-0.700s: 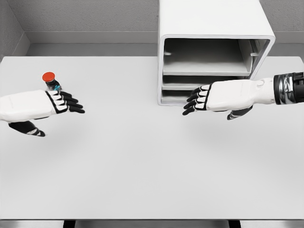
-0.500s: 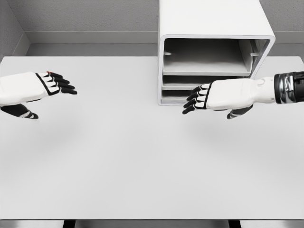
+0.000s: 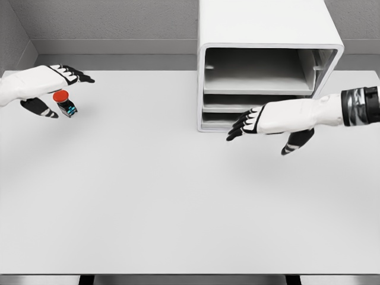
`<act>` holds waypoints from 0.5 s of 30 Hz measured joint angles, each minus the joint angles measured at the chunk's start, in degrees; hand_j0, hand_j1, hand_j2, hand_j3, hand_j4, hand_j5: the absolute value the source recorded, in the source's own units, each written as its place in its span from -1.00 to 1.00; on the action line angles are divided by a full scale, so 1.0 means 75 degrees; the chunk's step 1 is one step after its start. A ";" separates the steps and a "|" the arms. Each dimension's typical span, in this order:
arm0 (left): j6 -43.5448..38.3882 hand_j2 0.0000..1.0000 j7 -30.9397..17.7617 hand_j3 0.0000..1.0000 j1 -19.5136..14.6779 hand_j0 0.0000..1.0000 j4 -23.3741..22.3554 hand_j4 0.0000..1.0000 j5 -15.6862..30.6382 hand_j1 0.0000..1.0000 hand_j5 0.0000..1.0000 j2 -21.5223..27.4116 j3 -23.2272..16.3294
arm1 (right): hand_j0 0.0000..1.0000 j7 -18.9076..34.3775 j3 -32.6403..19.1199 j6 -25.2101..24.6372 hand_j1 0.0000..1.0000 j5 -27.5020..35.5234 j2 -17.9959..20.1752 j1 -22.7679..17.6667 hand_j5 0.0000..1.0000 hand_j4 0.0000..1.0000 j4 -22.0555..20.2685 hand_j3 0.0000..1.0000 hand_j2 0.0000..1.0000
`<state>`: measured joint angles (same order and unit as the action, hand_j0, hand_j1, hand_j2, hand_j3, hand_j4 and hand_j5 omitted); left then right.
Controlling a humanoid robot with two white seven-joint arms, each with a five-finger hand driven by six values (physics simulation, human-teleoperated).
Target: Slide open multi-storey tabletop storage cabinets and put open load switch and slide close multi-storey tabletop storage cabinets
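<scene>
The load switch (image 3: pixel 63 103), a small dark body with a red round button and a teal patch, stands on the white table (image 3: pixel 178 196) at the far left. My left hand (image 3: pixel 53 86) hovers right behind and above it, fingers stretched out, thumb hanging down beside the switch, holding nothing. The white multi-storey cabinet (image 3: pixel 267 35) stands at the back right with its front open, showing shelves. My right hand (image 3: pixel 249 122) floats in front of its lower shelves, fingers extended and spread, empty.
A grey wall runs behind the table. The table's front edge lies near the bottom of the picture.
The left hand rose and drew back toward the far left, uncovering the switch. The right hand tilted a little, its thumb now hanging lower; it stayed before the cabinet.
</scene>
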<state>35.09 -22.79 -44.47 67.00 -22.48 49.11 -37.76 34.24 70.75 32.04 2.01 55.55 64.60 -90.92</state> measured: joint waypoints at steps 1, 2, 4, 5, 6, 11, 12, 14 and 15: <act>0.0000 1.00 -0.0079 1.00 -0.0094 1.00 -0.0154 1.00 -0.0118 1.00 1.00 -0.0085 -0.0013 | 1.00 0.0016 -0.0002 -0.0184 1.00 0.0041 -0.0032 0.0000 1.00 1.00 0.0058 1.00 1.00; 0.0001 1.00 -0.0137 1.00 -0.0106 1.00 -0.0294 1.00 -0.0236 1.00 1.00 -0.0154 -0.0023 | 1.00 0.0027 -0.0006 -0.0374 1.00 0.0073 -0.0061 0.0001 1.00 1.00 0.0119 1.00 1.00; 0.0000 1.00 -0.0210 1.00 -0.0305 1.00 -0.0505 1.00 -0.0405 1.00 1.00 -0.0238 -0.0036 | 1.00 0.0059 -0.0014 -0.0659 1.00 0.0207 -0.0164 0.0047 1.00 1.00 0.0321 1.00 1.00; -0.0001 1.00 -0.0233 1.00 -0.0457 1.00 -0.0607 1.00 -0.0490 1.00 1.00 -0.0264 -0.0078 | 1.00 0.0072 -0.0019 -0.0762 1.00 0.0287 -0.0247 0.0059 1.00 1.00 0.0462 1.00 1.00; -0.0001 1.00 -0.0250 1.00 -0.0563 1.00 -0.0717 1.00 -0.0553 1.00 1.00 -0.0283 -0.0155 | 1.00 0.0081 -0.0032 -0.0864 1.00 0.0370 -0.0307 0.0059 1.00 1.00 0.0575 1.00 1.00; 0.0003 1.00 -0.0285 1.00 -0.0598 1.00 -0.0995 1.00 -0.0712 1.00 1.00 -0.0338 -0.0334 | 1.00 0.0100 -0.0138 -0.1279 1.00 0.0564 -0.0454 0.0095 1.00 1.00 0.0833 1.00 1.00; 0.0003 1.00 -0.0287 1.00 -0.0598 1.00 -0.1057 1.00 -0.0738 1.00 1.00 -0.0377 -0.0346 | 1.00 0.0101 -0.0150 -0.1320 1.00 0.0593 -0.0467 0.0153 1.00 1.00 0.0856 1.00 1.00; 0.0002 1.00 -0.0276 1.00 -0.0645 1.00 -0.1298 1.00 -0.0876 1.00 1.00 -0.0504 -0.0361 | 1.00 0.0104 -0.0164 -0.1378 1.00 0.0665 -0.0492 0.0188 1.00 1.00 0.0905 1.00 1.00; 0.0003 1.00 -0.0271 1.00 -0.0668 1.00 -0.1401 1.00 -0.0936 1.00 1.00 -0.0552 -0.0366 | 1.00 0.0106 -0.0169 -0.1425 1.00 0.0692 -0.0523 0.0212 1.00 1.00 0.0938 1.00 1.00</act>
<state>35.11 -24.82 -49.48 56.49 -29.50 44.97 -40.50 35.03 69.48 21.36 7.20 51.62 66.18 -83.88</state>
